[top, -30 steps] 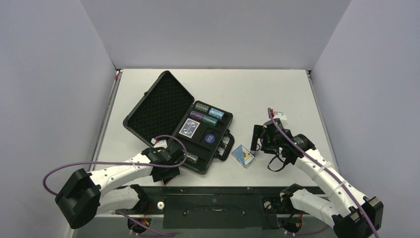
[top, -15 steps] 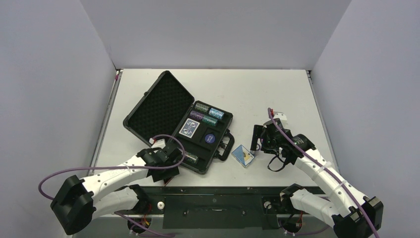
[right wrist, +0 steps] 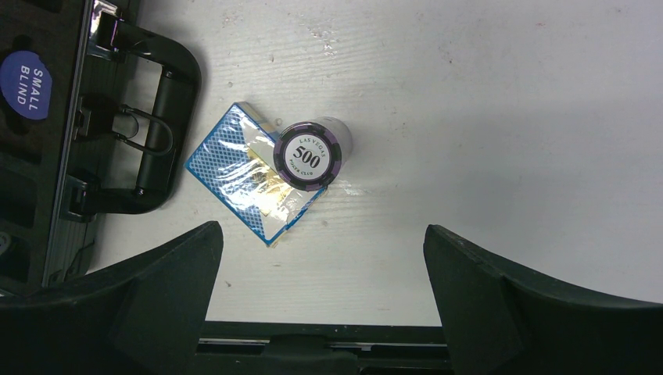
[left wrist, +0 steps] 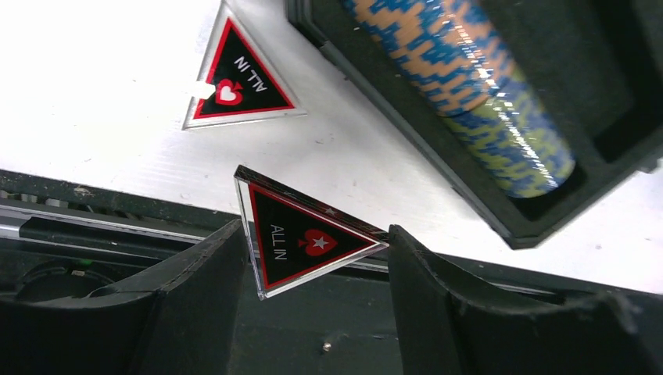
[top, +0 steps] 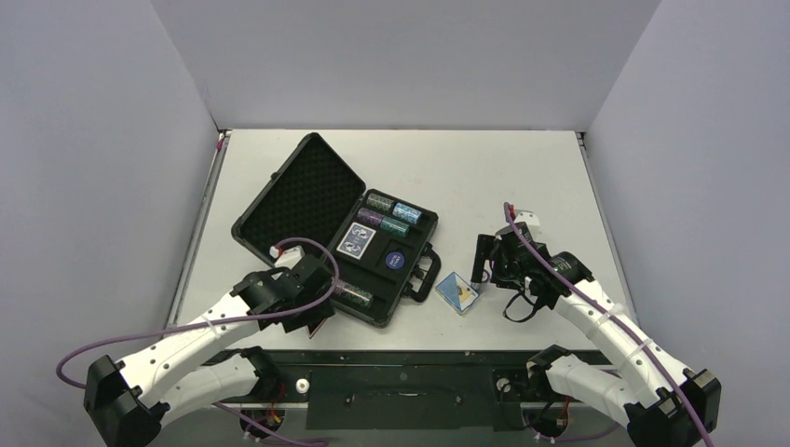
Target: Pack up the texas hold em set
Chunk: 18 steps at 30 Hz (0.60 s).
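Left gripper [left wrist: 317, 234]: clamps the red-black triangle [left wrist: 309, 244] between both fingers, lower middle of the left wrist view. Holds it tilted, ALL IN face showing, clear of the white table [left wrist: 102, 133] and partly over the dark strip along the bottom of the frame. Upper left of that view: second triangle [left wrist: 234, 78], same lettering, flat on the table; separate piece or reflection, cannot tell. Upper right: blue-and-tan chip roll [left wrist: 469, 78], lying in a foam slot of the briefcase [top: 307, 200].

From above: briefcase open at centre left, lid opened toward the upper left, base toward the right, handle [top: 424, 275] on its right side. In the base: glittery chip rolls [top: 391, 211] at the upper end, blue card deck [top: 355, 239] and round blue button [top: 395, 258] just below them.

Right gripper [right wrist: 320, 234]: fingers spread wide, gripping nothing, hovering over a second card deck [right wrist: 250, 183] on the table just right of the handle. Upright chip roll [right wrist: 311, 156], 500 on its top face, at the upper right edge of that deck and overlapping it in the view; resting on it or beside it, cannot tell.
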Motion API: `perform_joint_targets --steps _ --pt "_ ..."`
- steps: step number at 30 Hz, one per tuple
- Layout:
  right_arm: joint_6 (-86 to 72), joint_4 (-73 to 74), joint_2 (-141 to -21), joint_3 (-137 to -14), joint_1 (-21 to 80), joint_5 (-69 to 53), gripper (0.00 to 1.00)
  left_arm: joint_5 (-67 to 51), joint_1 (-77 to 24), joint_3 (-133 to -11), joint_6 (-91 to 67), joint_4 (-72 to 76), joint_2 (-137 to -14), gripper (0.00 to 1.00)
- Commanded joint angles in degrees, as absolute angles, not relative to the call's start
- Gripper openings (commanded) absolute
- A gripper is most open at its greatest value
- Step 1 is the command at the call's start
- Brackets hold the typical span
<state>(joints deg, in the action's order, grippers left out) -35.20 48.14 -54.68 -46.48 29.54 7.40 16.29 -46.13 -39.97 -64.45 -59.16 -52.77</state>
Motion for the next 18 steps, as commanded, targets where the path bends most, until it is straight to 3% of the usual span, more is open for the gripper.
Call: perform_joint_targets --steps 1,18 --pt "-35.7 47.2 -54.7 -48.3 29.1 8.0 0.96 17.4 -45.9 -47.3 -64.4 -60.4 -53.6 0.38" --pt "-35.6 48.1 -53.7 -48.8 29.1 9.1 0.96 13.5 -36.9 -64.5 -53.5 -51.3 -73.5 0.38"
